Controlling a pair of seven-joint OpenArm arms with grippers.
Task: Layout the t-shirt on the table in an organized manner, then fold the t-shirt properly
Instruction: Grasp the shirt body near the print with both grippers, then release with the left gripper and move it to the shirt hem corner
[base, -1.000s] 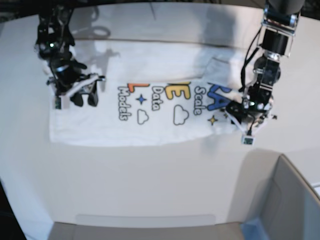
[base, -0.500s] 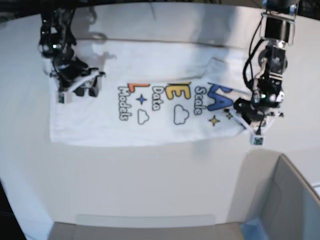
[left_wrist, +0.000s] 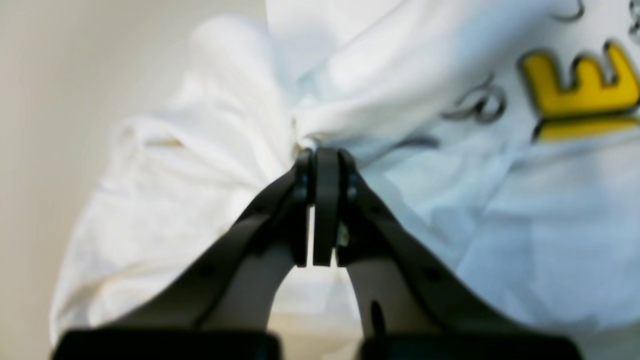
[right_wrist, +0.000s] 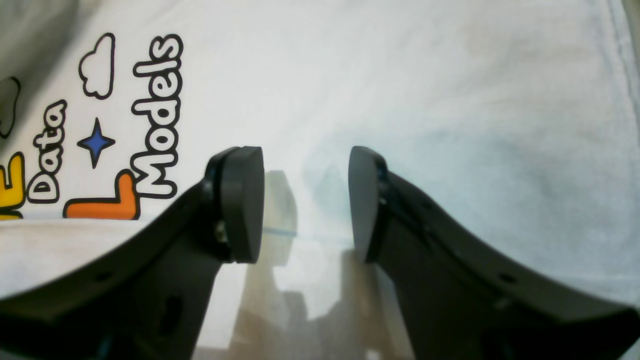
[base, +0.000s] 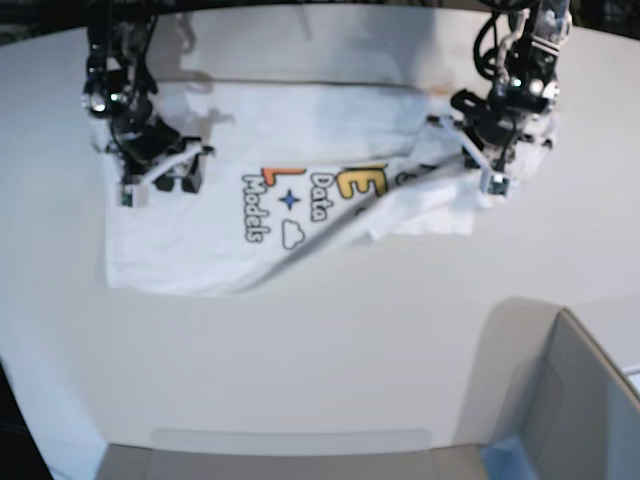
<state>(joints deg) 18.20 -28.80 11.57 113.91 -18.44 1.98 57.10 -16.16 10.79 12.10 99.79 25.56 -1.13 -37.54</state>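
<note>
T-shirt (base: 280, 215) lying print-up on table (base: 320, 360), partly folded, one end bunching. Left gripper (left_wrist: 320, 165) pinching shirt fabric, jaws closed. Right gripper (right_wrist: 305, 200) hovering over shirt, jaws apart, holding nothing. Folding remaining.

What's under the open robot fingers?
Beneath the right gripper lies plain white t-shirt cloth, with the printed words off to one side. The white table below the shirt is covered there, so it cannot be seen.
</note>
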